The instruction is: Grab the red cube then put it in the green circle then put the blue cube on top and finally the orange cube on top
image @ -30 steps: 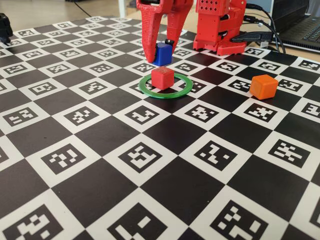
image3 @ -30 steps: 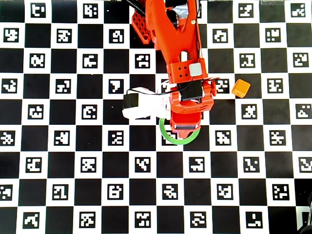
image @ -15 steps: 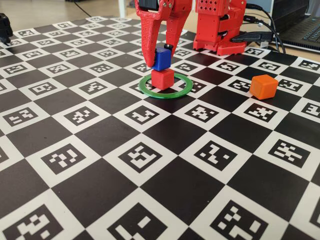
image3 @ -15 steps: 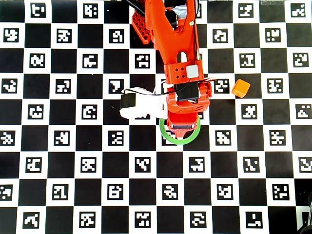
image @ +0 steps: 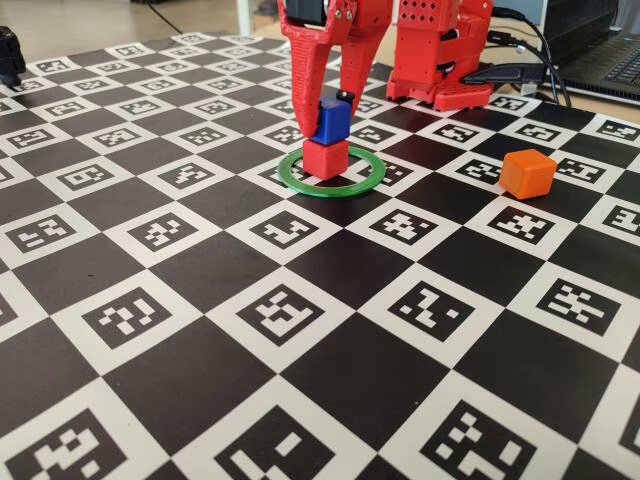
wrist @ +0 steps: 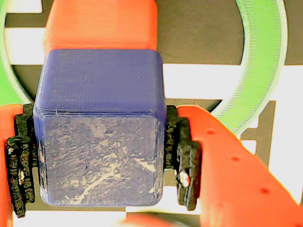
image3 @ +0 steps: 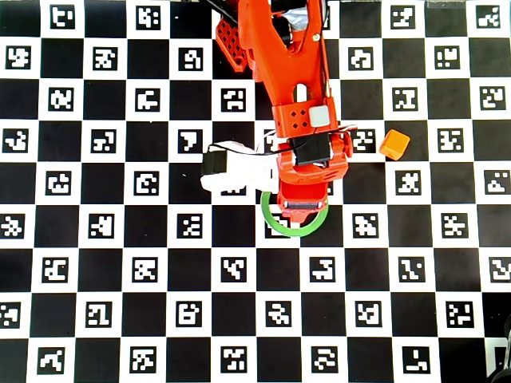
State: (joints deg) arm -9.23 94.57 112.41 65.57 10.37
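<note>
Blue cube clenched in the hand; resting tilted atop red cube inside green circle.

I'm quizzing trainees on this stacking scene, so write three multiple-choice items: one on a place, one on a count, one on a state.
1. Where does the red cube sit?
A. Inside the green ring
B. Beside the orange cube
C. On the laptop

2. How many cubes show in the fixed view?
A. Two
B. Three
C. Five

3. What is the claw doing?
A. Open and empty
B. Shut on the orange cube
C. Shut on the blue cube

Answers:
1. A: the ring encircles the red cube.
2. B: red, blue and orange.
3. C: in the wrist view, black pads press both sides of the blue cube, just above the red cube.
</note>
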